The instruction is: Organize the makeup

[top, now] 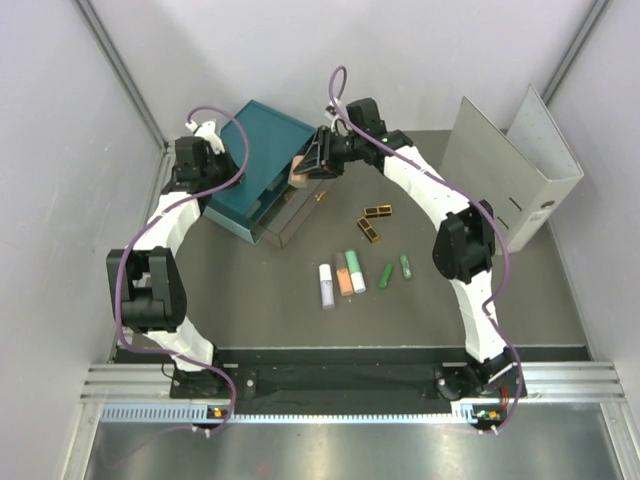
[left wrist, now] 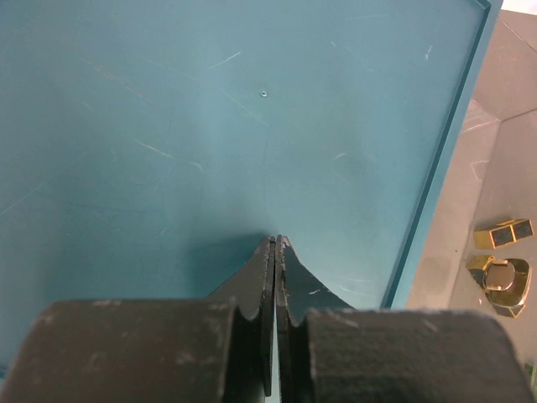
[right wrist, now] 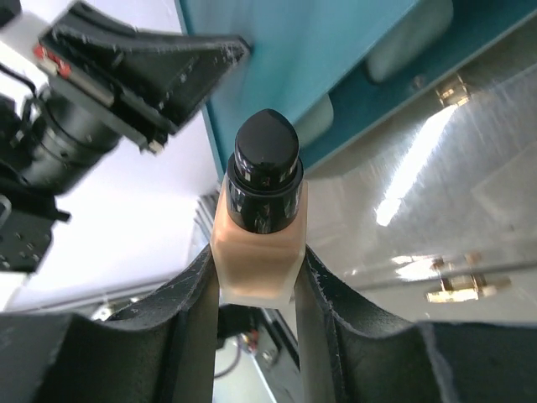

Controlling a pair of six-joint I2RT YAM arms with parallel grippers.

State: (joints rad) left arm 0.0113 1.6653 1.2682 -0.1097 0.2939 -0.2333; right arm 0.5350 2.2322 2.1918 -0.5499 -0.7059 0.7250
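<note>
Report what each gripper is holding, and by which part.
Right gripper: a peach-beige square foundation bottle, clamped by the sides of its body, its black cap left free. Left gripper: shut, holding nothing.

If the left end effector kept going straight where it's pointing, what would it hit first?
The teal drawer box: the shut left end effector points straight at its flat top, close or perhaps already touching; depth is unclear.

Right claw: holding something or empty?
Holding. The right claw is closed on both sides of a black-capped peach bottle, next to the teal drawer box.
</note>
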